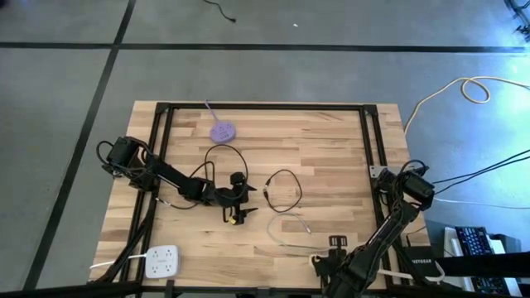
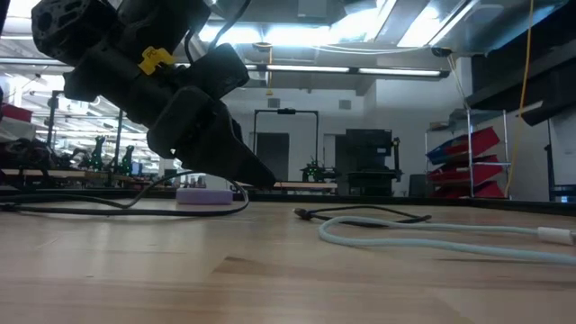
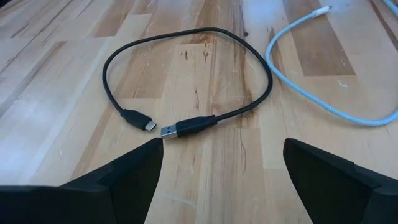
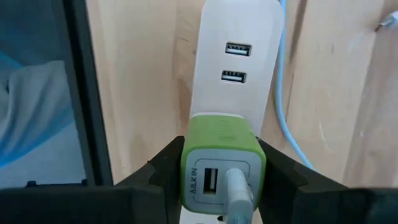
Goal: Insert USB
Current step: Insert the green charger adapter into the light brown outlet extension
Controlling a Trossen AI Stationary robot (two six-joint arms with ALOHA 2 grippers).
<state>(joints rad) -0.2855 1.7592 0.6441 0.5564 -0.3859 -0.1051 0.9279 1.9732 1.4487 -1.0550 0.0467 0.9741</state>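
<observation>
Mid-surface, just ahead of left gripper (image 3: 217, 180): black USB cable (image 3: 186, 127), plug long axis crosswise to jaws, jaws apart, empty. Right gripper (image 4: 222, 180) letting go of green charger (image 4: 221, 155), farther off.

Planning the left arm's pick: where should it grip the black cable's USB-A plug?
Grip the black USB-A plug by its moulded housing, from straight above, fingers across its narrow sides. It lies flat, metal tip bare, and the left gripper is open just before it.

Pale wooden table (image 3: 56, 93), smooth with a soft sheen; matt black rubbery cable (image 3: 186, 37); glossy green-and-white plastic charger (image 4: 221, 158) on a smooth white plastic strip (image 4: 236, 37).
</observation>
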